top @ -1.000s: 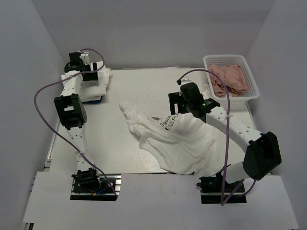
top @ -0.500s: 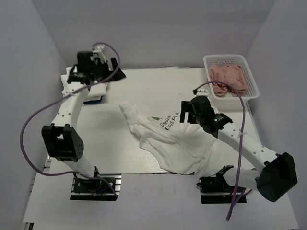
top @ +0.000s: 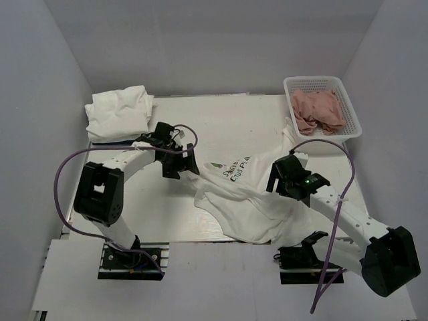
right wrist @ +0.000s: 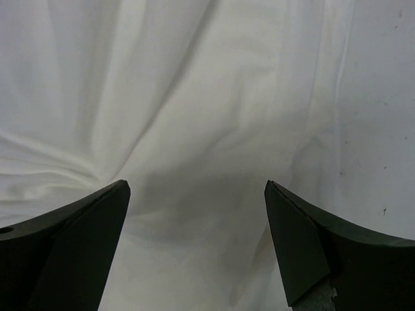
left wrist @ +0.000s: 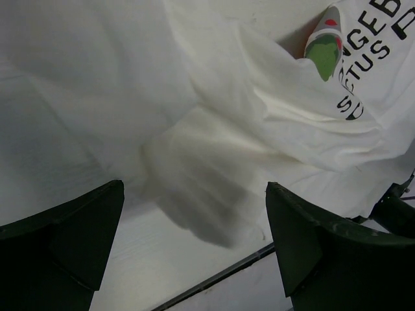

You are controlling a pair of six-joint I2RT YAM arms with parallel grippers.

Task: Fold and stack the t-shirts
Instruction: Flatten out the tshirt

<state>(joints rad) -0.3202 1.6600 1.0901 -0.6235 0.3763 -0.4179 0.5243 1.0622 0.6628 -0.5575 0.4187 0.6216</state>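
Note:
A crumpled white t-shirt (top: pixel 247 200) with dark lettering and a green print lies on the table's middle and right. A folded white t-shirt bundle (top: pixel 119 112) sits at the back left. My left gripper (top: pixel 180 164) is open and empty, hovering at the shirt's left sleeve; the left wrist view shows the sleeve (left wrist: pixel 207 175) between its open fingers and the print at the upper right. My right gripper (top: pixel 284 179) is open and empty over the shirt's right part; the right wrist view shows plain white cloth (right wrist: pixel 194 129) below it.
A white plastic basket (top: pixel 352 114) with pink cloth (top: pixel 317 110) stands at the back right. The white table (top: pixel 221 117) has walls on the left, back and right. Purple cables loop off both arms.
My left arm has swung from the back left bundle forward and right to the shirt's left sleeve, leaving the bundle uncovered. My right gripper has moved nearer and right over the shirt.

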